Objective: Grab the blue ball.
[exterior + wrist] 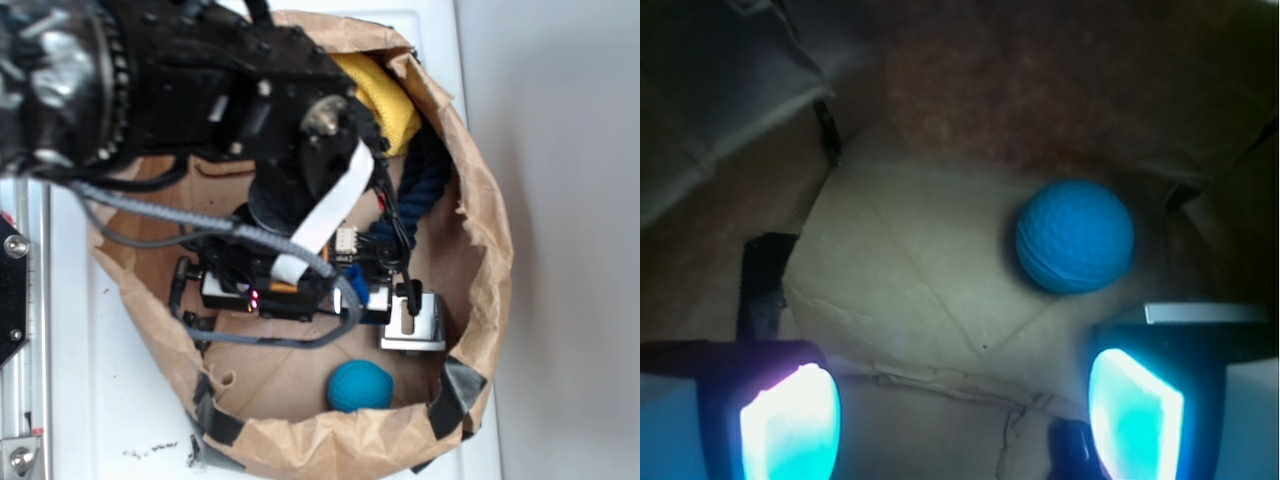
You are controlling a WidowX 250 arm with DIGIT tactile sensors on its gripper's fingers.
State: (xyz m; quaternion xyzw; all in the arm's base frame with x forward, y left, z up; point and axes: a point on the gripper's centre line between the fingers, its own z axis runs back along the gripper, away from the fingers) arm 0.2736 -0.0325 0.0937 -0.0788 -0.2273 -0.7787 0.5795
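While the gripper [962,415] hangs inside the brown paper bag [480,200] with jaws spread wide and empty, the blue ball [1074,236] rests ahead — slightly toward its right finger [1135,412] — untouched on the bag's floor.

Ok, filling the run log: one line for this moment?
phase: approach | claw: open, empty | blue ball: on paper bag floor, ahead, untouched

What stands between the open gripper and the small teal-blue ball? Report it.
Nothing visible. In the wrist view the small teal-blue ball lies on bare brown paper ahead of the open gripper, nearer its right finger. The metal bracket sits beside the path.
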